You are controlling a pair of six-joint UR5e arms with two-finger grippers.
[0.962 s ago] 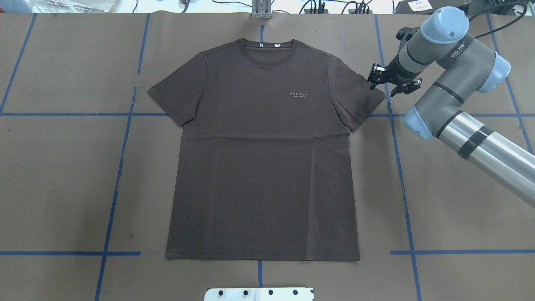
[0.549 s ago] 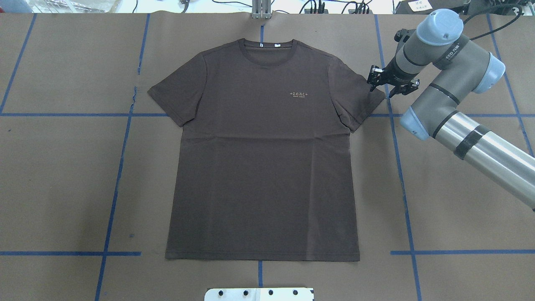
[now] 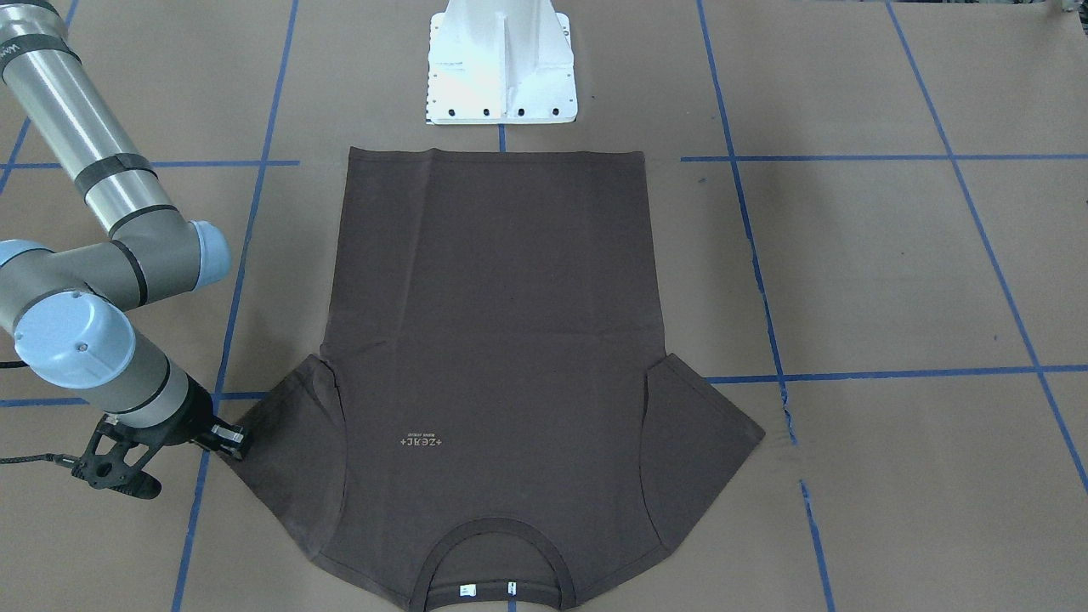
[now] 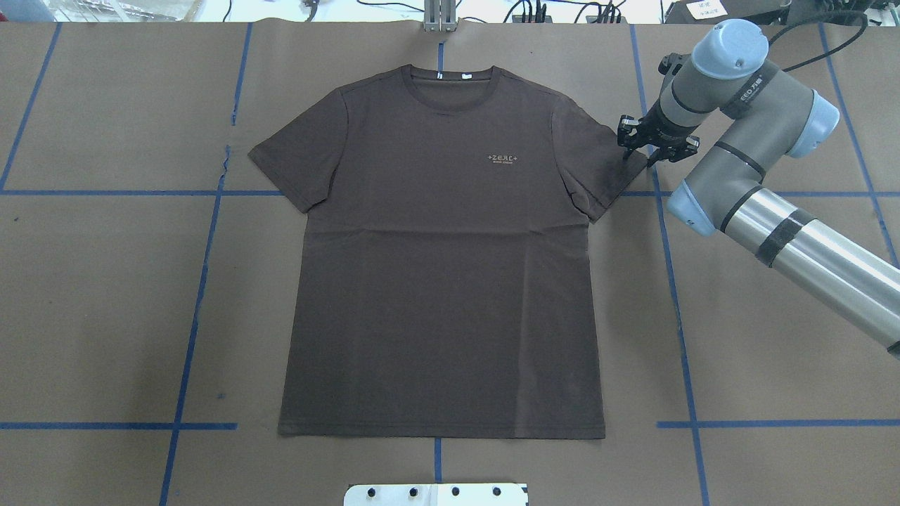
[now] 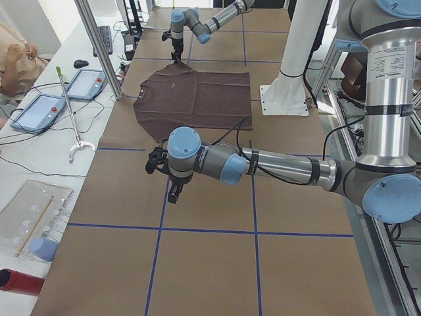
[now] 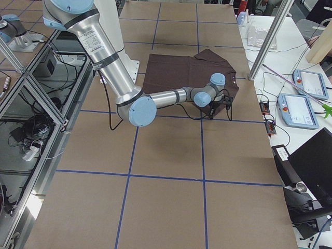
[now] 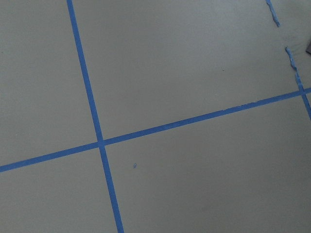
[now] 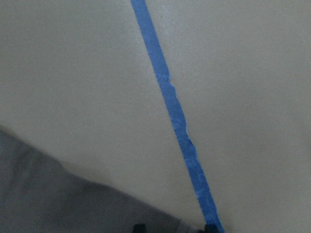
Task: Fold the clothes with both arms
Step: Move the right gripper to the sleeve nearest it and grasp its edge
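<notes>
front: dark brown short-sleeved t-shirt (image 3: pixel 493 297) flat and unfolded on the brown table (image 3: pixel 892 255); black right gripper (image 3: pixel 183 463) has its jaws spread at the sleeve tip.
overhead: it's crept in onto that sleeve, so a grab looks next.
left side: left gripper (image 5: pixel 173 191) off-shirt, can't tell its jaws.

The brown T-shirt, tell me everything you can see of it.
The T-shirt is dark brown, short-sleeved, soft knit by its look, with a ribbed round collar, white neck tags and a small pale chest logo. It lies flat, front up, unfolded, sleeves spread, on the brown paper-covered table, collar away from the robot. The open right gripper is at one sleeve tip; contact is unclear.
</notes>
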